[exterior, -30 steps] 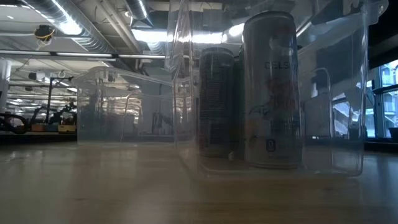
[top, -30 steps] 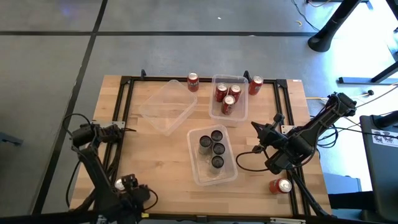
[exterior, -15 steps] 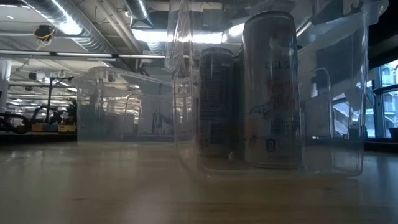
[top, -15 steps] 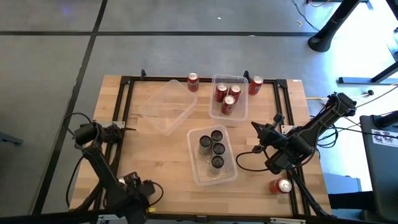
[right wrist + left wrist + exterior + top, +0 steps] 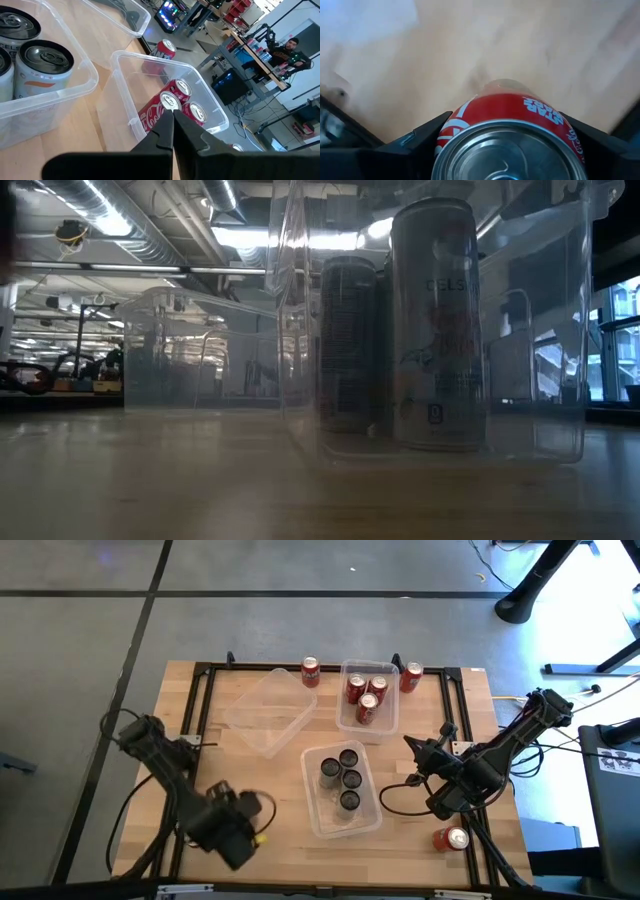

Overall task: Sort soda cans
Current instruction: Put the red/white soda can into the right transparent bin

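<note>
My left gripper (image 5: 232, 830) hangs over the near left part of the table, shut on a red soda can (image 5: 507, 135) that fills the left wrist view, silver top toward the camera. Several dark cans (image 5: 342, 780) stand in the near clear bin (image 5: 318, 823). Three red cans (image 5: 364, 695) stand in the far bin (image 5: 345, 725). Single red cans stand on the table at the far edge (image 5: 310, 671) (image 5: 410, 677), and another stands at the near right (image 5: 450, 838). My right gripper (image 5: 172, 114) waits shut, raised at the right side. My left gripper pinches the red can's side wall near its top rim (image 5: 451, 131) between its two fingers (image 5: 422, 140), one on each side. The fingers come from above, pointing steeply down. The can hangs below them, roughly upright, and seems clear of the wood.
An empty clear bin (image 5: 268, 710) lies at the far left of the black frame (image 5: 205, 670) that borders the work area. Bare wood stretches between my left gripper and the bins. The low view shows the near bin with its dark cans (image 5: 435, 330) up close.
My left gripper has risen from the table's near left corner and swung toward the far side, taking the red can with it. The can has come up off the table.
</note>
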Robot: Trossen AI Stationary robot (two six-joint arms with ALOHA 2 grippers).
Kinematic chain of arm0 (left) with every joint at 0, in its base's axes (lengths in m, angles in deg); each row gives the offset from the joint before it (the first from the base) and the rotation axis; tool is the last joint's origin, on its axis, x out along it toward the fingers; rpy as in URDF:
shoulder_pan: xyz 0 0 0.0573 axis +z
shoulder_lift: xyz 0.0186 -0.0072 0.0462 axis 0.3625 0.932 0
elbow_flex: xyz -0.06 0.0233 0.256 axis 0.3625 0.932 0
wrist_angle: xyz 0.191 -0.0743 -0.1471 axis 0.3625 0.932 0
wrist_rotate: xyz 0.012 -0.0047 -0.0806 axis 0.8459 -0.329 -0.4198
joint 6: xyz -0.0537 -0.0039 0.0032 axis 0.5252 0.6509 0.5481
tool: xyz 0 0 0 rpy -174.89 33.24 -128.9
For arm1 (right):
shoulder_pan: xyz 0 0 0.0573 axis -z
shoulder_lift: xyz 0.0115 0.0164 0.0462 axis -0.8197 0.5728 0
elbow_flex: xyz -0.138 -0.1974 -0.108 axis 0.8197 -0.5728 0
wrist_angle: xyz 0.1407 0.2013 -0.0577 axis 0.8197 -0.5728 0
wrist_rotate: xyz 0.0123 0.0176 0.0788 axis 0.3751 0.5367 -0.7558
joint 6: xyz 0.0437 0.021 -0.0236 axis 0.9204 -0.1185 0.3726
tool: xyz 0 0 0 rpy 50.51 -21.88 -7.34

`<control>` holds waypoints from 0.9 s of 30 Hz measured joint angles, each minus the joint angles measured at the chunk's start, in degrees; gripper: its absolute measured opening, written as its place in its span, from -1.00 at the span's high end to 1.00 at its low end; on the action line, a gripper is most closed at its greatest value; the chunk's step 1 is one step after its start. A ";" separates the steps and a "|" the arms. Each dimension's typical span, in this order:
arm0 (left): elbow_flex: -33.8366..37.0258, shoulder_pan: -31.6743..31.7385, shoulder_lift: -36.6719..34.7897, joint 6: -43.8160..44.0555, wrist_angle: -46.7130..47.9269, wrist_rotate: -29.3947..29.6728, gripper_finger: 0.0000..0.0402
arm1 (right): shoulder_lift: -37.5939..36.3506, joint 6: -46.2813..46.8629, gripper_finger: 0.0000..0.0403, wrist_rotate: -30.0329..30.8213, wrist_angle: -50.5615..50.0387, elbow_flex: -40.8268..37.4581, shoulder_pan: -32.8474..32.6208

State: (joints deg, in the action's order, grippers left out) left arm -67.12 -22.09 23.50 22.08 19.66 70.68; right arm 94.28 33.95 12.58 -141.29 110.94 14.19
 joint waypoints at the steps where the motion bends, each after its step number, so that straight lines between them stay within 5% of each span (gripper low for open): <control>1: -0.79 1.31 -0.73 -1.45 0.68 1.38 -0.50 | 0.00 0.00 0.99 0.00 0.00 0.00 0.00; 13: -14.26 20.37 -3.43 -31.98 -2.68 12.08 -0.50 | 0.00 0.04 0.99 0.00 0.04 0.00 0.00; 27: -17.55 40.52 -2.98 -73.36 -34.01 15.07 -0.50 | 0.00 0.18 0.99 -0.61 1.91 0.02 0.00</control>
State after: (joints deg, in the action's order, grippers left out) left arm -84.67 18.43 20.53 -51.28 -14.35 85.75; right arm 94.28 34.13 11.97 -139.38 110.96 14.19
